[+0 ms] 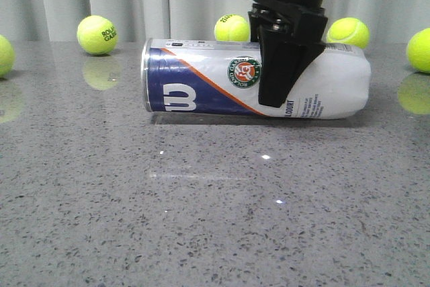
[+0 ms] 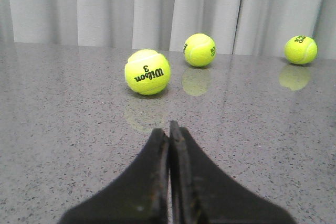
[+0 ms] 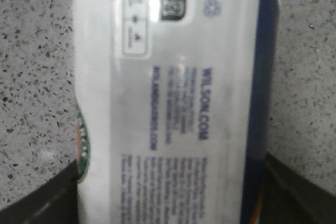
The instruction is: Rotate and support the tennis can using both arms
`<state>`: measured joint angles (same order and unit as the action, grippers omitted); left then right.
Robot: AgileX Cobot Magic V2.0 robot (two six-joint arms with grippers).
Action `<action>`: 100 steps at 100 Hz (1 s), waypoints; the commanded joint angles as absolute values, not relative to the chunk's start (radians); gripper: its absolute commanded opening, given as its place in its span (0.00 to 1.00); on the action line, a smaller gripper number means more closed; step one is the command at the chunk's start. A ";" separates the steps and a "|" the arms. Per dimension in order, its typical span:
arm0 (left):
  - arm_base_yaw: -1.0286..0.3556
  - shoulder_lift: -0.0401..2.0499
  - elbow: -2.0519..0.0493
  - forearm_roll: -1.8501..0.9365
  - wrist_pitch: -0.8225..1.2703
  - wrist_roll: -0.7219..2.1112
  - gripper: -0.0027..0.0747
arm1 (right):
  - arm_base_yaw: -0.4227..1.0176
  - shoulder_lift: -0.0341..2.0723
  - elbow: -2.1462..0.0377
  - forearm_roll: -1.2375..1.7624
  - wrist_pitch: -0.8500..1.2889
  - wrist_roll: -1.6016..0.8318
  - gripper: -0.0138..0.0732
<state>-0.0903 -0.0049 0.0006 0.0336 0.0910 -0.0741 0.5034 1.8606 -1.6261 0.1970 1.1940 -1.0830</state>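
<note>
The tennis can (image 1: 201, 78) lies on its side on the grey table, navy band with the white W at its left end, round emblem facing the camera. My right gripper (image 1: 279, 75) comes down from above and straddles the can right of the emblem. One black finger crosses the can's front; the other is hidden behind it. In the right wrist view the can (image 3: 173, 103) fills the gap, with a finger (image 3: 42, 198) against each side. My left gripper (image 2: 169, 129) is shut and empty, low over bare table. It does not show in the front view.
Yellow-green tennis balls stand behind the can (image 1: 97, 34) (image 1: 232, 28) (image 1: 348, 31), and at the table's sides (image 1: 420, 50) (image 1: 3, 55). Ahead of my left gripper are three balls (image 2: 147, 72) (image 2: 199, 50) (image 2: 301, 50). A curtain hangs behind.
</note>
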 commanded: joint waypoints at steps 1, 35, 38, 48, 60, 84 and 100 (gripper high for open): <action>-0.091 -0.039 0.046 0.026 0.013 -0.082 0.01 | 0.502 1.811 -1.656 0.218 1.190 -1.096 0.84; -0.091 -0.039 0.046 0.026 0.013 -0.082 0.01 | 0.502 1.799 -1.664 0.218 1.203 -1.096 0.90; -0.091 -0.039 0.046 0.026 0.013 -0.082 0.01 | 0.502 1.795 -1.669 0.218 1.208 -1.096 0.90; -0.091 -0.039 0.046 0.026 0.013 -0.082 0.01 | 0.502 1.775 -1.693 0.218 1.211 -1.096 0.90; -0.091 -0.039 0.046 0.026 0.013 -0.082 0.01 | 0.502 1.749 -1.736 0.217 1.239 -1.096 0.90; -0.091 -0.039 0.046 0.026 0.013 -0.082 0.01 | 0.502 1.693 -1.796 0.217 1.301 -1.019 0.66; -0.091 -0.039 0.046 0.026 0.013 -0.082 0.01 | 0.502 1.668 -1.796 0.218 1.304 -0.957 0.11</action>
